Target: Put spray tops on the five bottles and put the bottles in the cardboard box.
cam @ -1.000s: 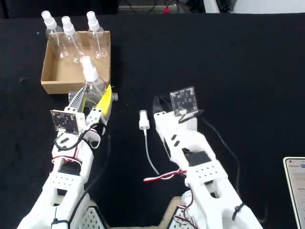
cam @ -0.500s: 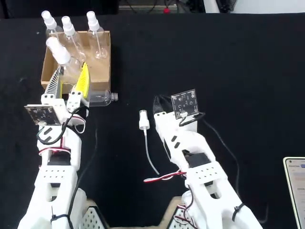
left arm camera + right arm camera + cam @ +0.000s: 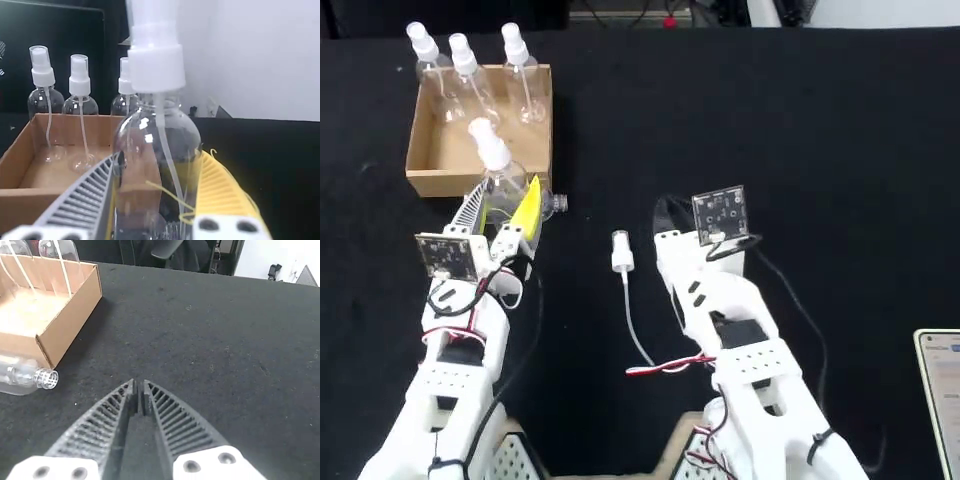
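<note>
Left gripper (image 3: pixel 502 200) is clamped on one clear bottle (image 3: pixel 503 178), its grey and yellow fingers (image 3: pixel 220 190) pressed to the bottle's sides. It holds the bottle upright just below the front wall of the cardboard box (image 3: pixel 448 184), at the upper left of the high view. Right gripper (image 3: pixel 138 391) has its jaws together on nothing, near the frame's centre.

Five bottles show in all. Three topped bottles (image 3: pixel 465 68) stand in a row along the box's far side. The fourth is the held one, which also wears a white spray top. The fifth, an uncapped bottle (image 3: pixel 546 203), lies on its side just beside the box's lower right corner. One loose spray top (image 3: pixel 621 254) lies between the arms, with its long dip tube trailing downward.

Each bottle is transparent and round-shouldered, and the capped ones have a thin tube running down inside.

Black cloth (image 3: pixel 810 130) covers the table. A white wall (image 3: pixel 265 60) stands behind, and a lit screen (image 3: pixel 942 390) sits at the lower right edge.
</note>
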